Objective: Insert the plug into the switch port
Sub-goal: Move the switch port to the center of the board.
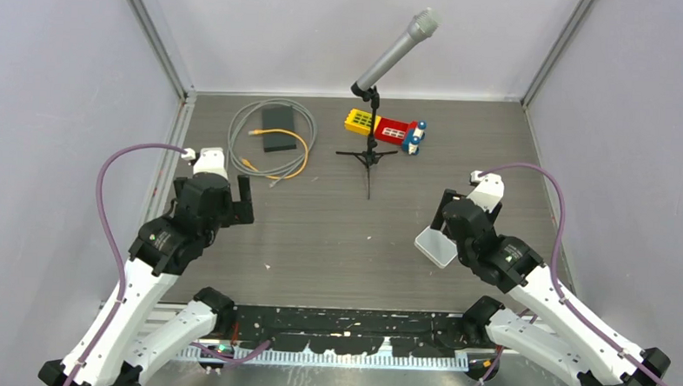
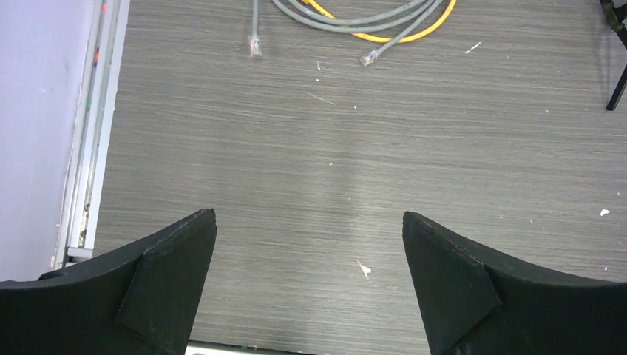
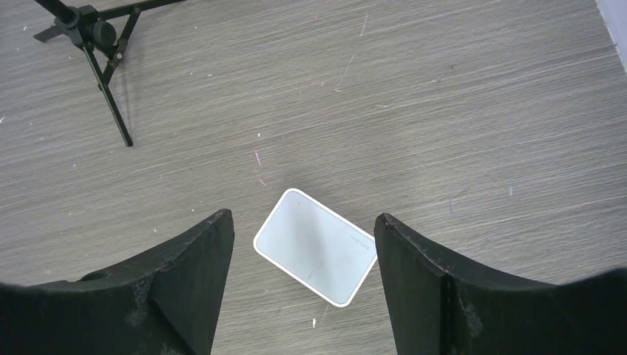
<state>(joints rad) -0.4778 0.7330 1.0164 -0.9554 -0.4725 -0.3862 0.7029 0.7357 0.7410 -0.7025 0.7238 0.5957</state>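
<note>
The white switch [image 3: 316, 246] lies flat on the table, right of centre [image 1: 436, 247]; its ports do not show. My right gripper [image 3: 303, 218] is open and hovers well above it [image 1: 439, 225], with the switch in view between the fingers and untouched. Coiled grey and orange cables [image 1: 271, 142] lie at the back left. Two clear plugs [image 2: 255, 46] [image 2: 367, 59] lie loose on the table at the coil's near side. My left gripper [image 2: 309, 222] is open and empty, above bare table short of the plugs [image 1: 237, 208].
A black box [image 1: 280, 128] sits inside the cable coil. A microphone on a black tripod stand [image 1: 370, 155] stands at the back centre, its legs showing in the right wrist view [image 3: 111, 103]. A red and yellow toy block set [image 1: 389, 130] lies behind it. Walls enclose both sides.
</note>
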